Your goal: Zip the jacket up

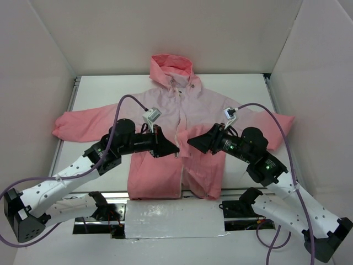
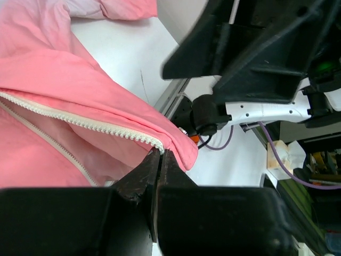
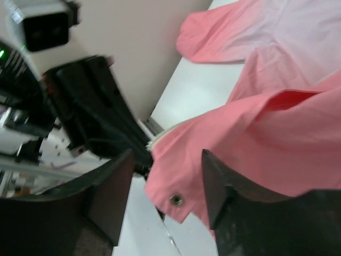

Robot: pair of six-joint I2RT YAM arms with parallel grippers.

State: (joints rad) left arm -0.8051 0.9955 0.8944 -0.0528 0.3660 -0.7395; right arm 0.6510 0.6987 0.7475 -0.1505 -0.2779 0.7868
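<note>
The pink jacket lies face up on the table, hood at the far side, coral hem near me, its front open at the lower part. My left gripper is shut on the bottom end of one front edge. In the left wrist view the shut gripper pinches the fabric right where the white zipper teeth end. My right gripper is open just right of it. In the right wrist view the gripper has its fingers on either side of a lifted coral flap corner with a metal snap, not touching it.
White walls enclose the table on the left, back and right. A silver sheet lies at the near edge between the arm bases. Purple cables arc over both arms. The jacket's sleeves spread out to both sides.
</note>
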